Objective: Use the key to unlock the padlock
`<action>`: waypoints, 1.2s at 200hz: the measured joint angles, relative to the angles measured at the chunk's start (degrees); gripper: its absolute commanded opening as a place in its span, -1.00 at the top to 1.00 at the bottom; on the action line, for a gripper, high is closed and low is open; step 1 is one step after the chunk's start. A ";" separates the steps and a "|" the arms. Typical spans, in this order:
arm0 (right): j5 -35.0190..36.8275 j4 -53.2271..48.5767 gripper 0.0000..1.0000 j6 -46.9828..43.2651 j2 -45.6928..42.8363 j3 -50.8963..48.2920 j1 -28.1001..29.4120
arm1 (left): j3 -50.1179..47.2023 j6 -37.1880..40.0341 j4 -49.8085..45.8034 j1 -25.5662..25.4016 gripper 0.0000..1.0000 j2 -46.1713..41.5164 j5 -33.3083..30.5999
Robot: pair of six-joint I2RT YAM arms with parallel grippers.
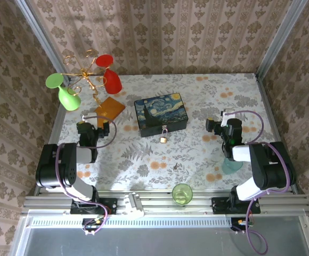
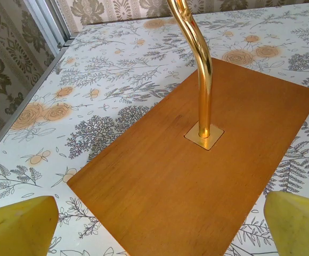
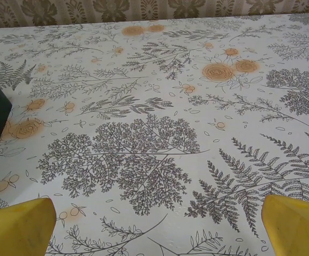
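1. Before you is the table [image 1: 144, 160] with a flowered cloth; both arms stand at its near edge.
2. Your left gripper [image 1: 95, 121] points at the wooden base [image 2: 197, 186] of the gold stand [image 2: 203, 80], just beside it. Its yellow fingers [image 2: 16, 226] are spread wide and carry nothing.
3. Your right gripper [image 1: 218, 122] is above bare cloth, to the right of the painted box [image 1: 160, 113]. Its fingers [image 3: 295, 221] are also spread wide, with nothing between them.
4. The padlock [image 1: 164, 137] lies just in front of the box, at the clasp. You cannot tell if it is hooked there.
5. The key [image 1: 177, 167] is a dark speck on the cloth, nearer to you than the padlock and apart from it.
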 measured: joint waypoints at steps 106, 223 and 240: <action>-0.02 0.02 -1.00 0.00 0.00 0.00 0.02 | 0.00 0.83 0.02 -0.66 -1.00 0.00 0.61; -0.02 0.02 -1.00 0.00 0.00 0.00 0.02 | 0.00 0.81 0.00 -0.22 -1.00 0.00 1.16; 0.00 0.02 -1.00 0.00 0.00 0.00 0.02 | 0.00 0.81 0.00 -0.22 -1.00 0.00 1.27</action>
